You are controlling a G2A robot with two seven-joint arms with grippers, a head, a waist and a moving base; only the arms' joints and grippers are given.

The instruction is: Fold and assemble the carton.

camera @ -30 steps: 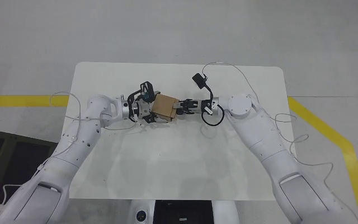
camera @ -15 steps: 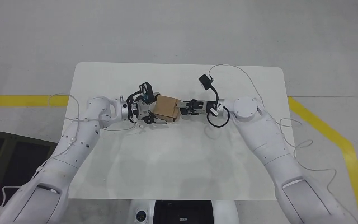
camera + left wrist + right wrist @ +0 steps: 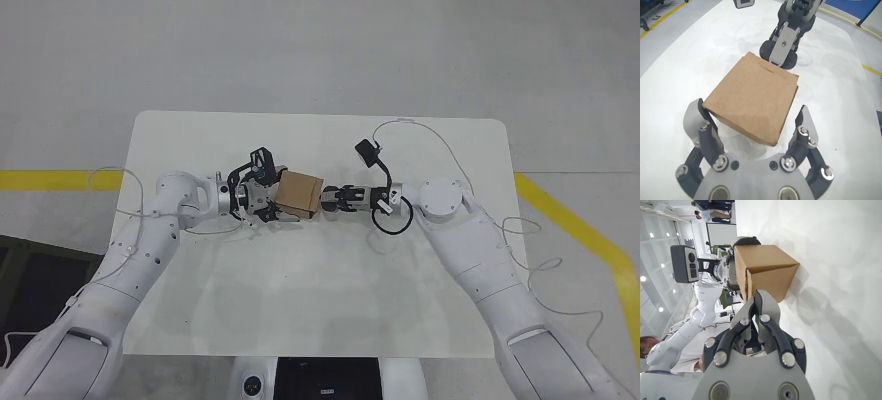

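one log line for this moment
carton: on table | left gripper: open, flanking one end | right gripper: shut, tips at opposite end

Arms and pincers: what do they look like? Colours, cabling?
Glossy white shells on left arm and right arm, with thin white cables trailing. On left pincer and right pincer: silver finger plates, black rubber pads, black linkages, silver screws. A black camera sits on each wrist.

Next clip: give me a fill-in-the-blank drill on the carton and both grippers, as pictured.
The brown carton sits on the ____ table. The left gripper is ____, a finger on each side of the carton's end. The right gripper is ____, tips at the carton's opposite end.
Missing: white; open; shut.
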